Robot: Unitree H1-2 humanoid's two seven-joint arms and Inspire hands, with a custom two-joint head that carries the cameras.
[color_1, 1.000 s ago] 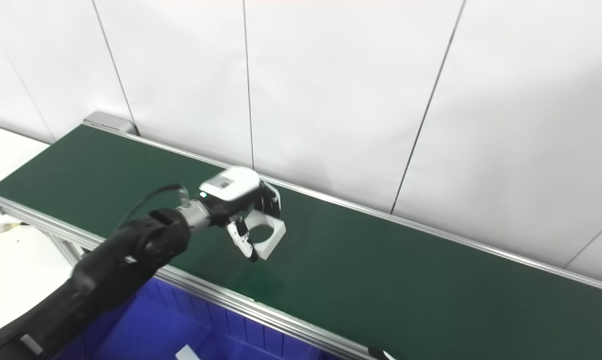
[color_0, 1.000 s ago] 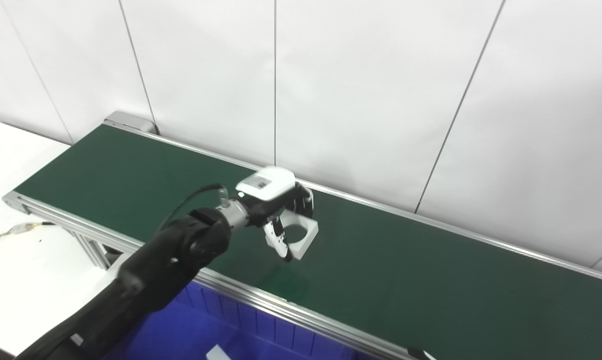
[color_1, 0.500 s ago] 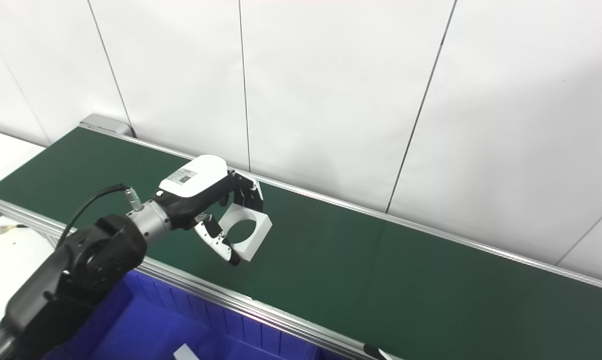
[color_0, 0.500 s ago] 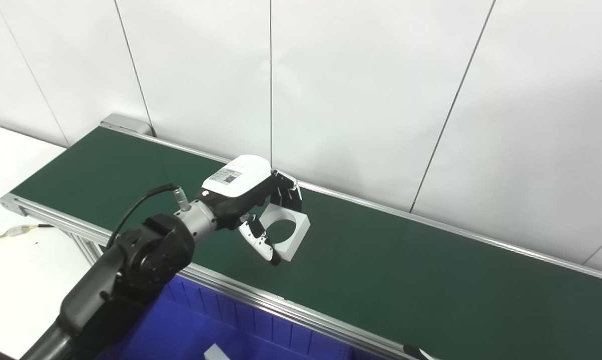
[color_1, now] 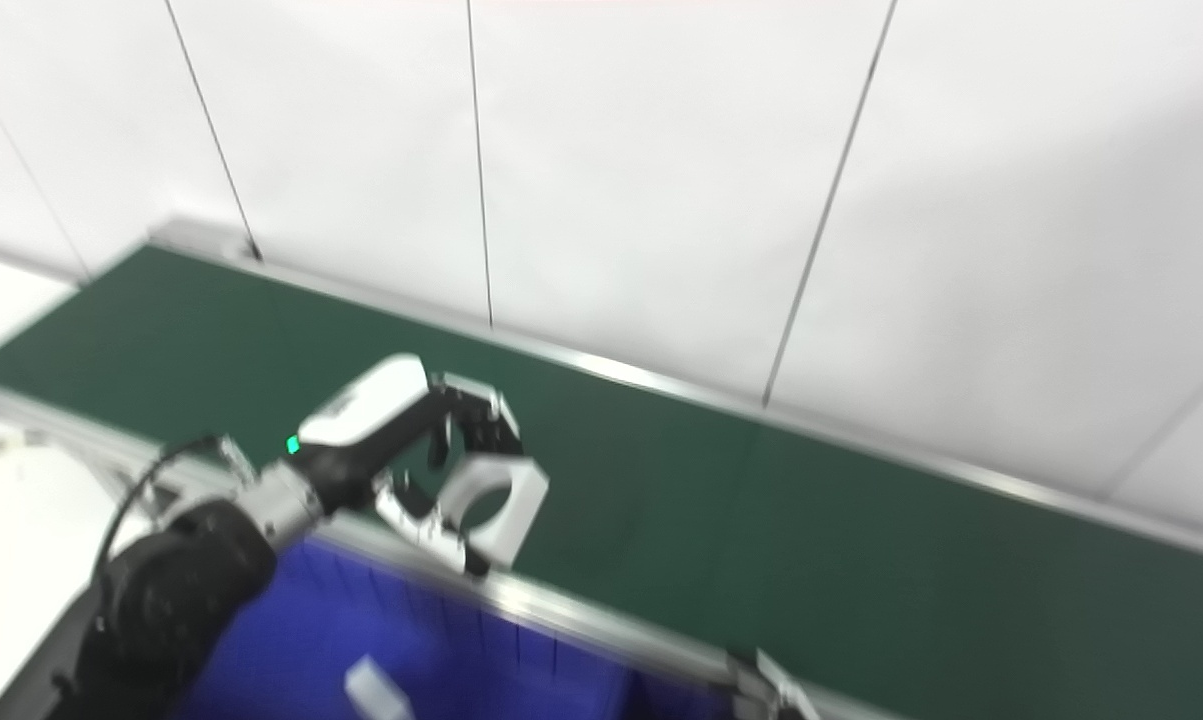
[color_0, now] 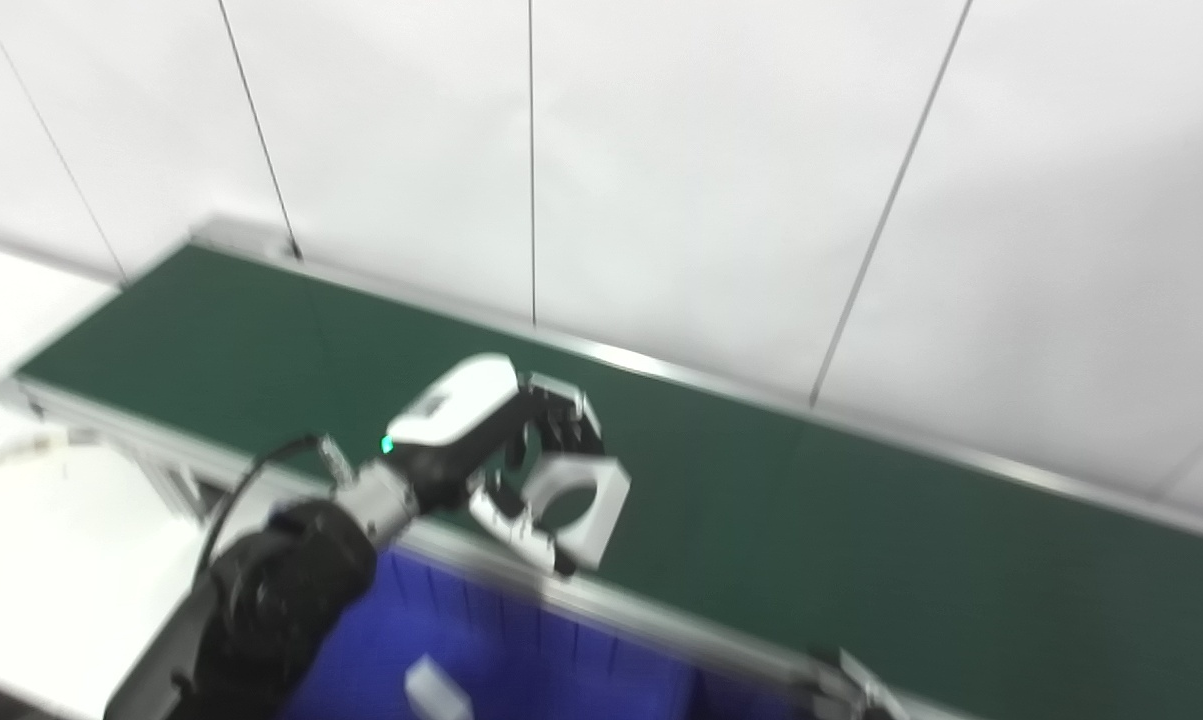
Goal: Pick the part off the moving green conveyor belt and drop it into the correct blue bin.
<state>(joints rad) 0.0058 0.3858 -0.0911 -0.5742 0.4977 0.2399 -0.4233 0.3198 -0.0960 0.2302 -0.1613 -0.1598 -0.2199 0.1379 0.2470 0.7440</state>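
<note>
Belt rail btwn hand & bin.

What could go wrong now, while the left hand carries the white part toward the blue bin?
1. The left hand pinches the white square part with a round hole only at its edges; with the motion blur suggesting quick movement, it might slip.
2. The part hangs above the conveyor's silver front rail, not clearly over the blue bin; released now, it could hit the rail or fall back onto the green belt.
3. It could land on the small white piece already in the bin.
</note>
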